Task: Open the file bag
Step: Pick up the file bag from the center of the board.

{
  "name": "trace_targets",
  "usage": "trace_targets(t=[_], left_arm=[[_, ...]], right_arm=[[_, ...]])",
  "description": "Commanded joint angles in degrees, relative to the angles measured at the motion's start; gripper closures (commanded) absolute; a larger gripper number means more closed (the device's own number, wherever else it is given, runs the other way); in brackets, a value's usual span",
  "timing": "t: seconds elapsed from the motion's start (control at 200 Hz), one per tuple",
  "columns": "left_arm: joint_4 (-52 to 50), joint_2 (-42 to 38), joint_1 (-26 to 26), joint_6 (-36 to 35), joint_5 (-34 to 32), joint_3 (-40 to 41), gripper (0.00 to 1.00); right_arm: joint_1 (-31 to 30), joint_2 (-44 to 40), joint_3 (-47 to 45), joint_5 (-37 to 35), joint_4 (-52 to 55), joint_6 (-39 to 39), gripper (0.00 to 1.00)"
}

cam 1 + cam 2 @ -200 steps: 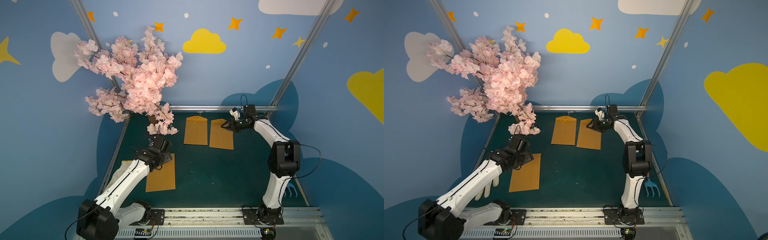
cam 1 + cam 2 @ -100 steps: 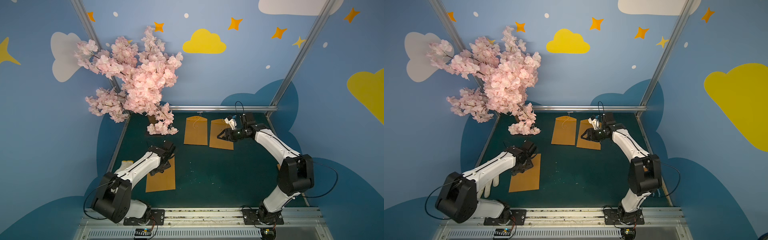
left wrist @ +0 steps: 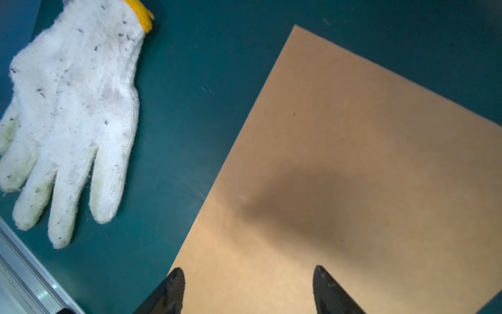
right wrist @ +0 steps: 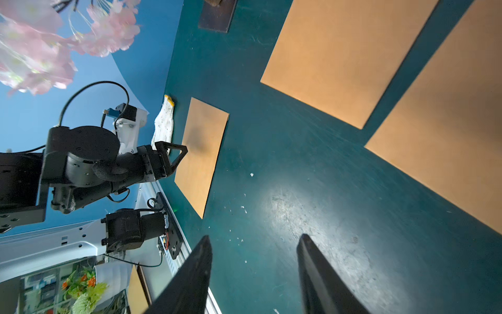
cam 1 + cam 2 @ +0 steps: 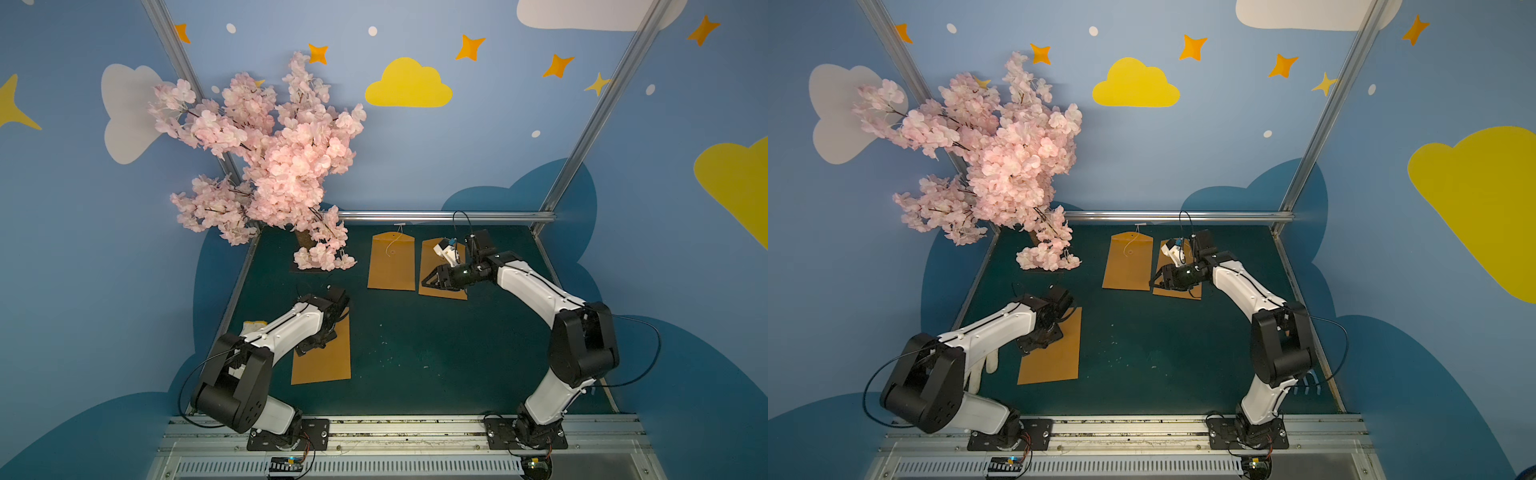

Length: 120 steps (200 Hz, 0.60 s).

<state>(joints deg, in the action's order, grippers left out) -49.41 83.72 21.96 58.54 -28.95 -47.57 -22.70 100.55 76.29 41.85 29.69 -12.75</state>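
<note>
At the desk's [image 5: 415,353] near left, the left hand [image 3: 247,271], fingers apart and empty, hovers over one file bag [image 5: 322,361] lying near-to-far. The right hand [image 4: 254,239], also apart and empty, hangs over the far-right file bag [image 5: 430,257], its flap end farther away.

You have a pink blossom tree [image 5: 270,166] in the far left corner of the dark green surface [image 5: 415,353], standing on a flat dark base plate [image 4: 217,16]. A white knitted glove [image 3: 68,114] with a yellow cuff lies flat near the surface's left edge. Its fingers point toward the front rail, it is flecked with dark bits, and its fingertips are stained yellowish. Small white crumbs [image 4: 241,209] dot the middle of the surface. In a top view, a pale blue pronged tool [image 5: 1308,384] lies by the right edge, partly hidden. The blue walls carry 1 yellow cloud [image 5: 408,85] on the back wall and several orange stars, and a metal rail [image 5: 444,215] runs along the back edge.
</note>
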Motion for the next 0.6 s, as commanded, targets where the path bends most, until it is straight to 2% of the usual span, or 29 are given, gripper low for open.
trace_targets(t=[0.0,0.09,0.255,0.466,0.596], left_arm=[[-1.43,-2.25,-1.14,1.92,-1.96,0.80,0.26],[-1.29,-4.05,-2.78,1.74,-2.22,2.21,0.26],[7.10,-7.11,-6.31,-0.27,1.61,7.11,0.26],[14.93,-9.34,-11.03,-1.37,4.51,11.04,0.26],[21.27,-9.39,-15.32,-3.95,8.97,13.43,0.26]], right_arm=[[-2.95,3.40,-1.44,2.01,-2.76,-2.22,0.49],[-5.36,5.09,-1.18,1.78,-3.89,-3.21,0.49],[-8.25,6.97,0.36,1.60,-4.49,-4.56,0.50],[-9.21,8.00,1.81,1.81,-2.81,-3.95,0.50],[-9.64,8.34,2.27,1.54,-2.41,-3.98,0.50]])
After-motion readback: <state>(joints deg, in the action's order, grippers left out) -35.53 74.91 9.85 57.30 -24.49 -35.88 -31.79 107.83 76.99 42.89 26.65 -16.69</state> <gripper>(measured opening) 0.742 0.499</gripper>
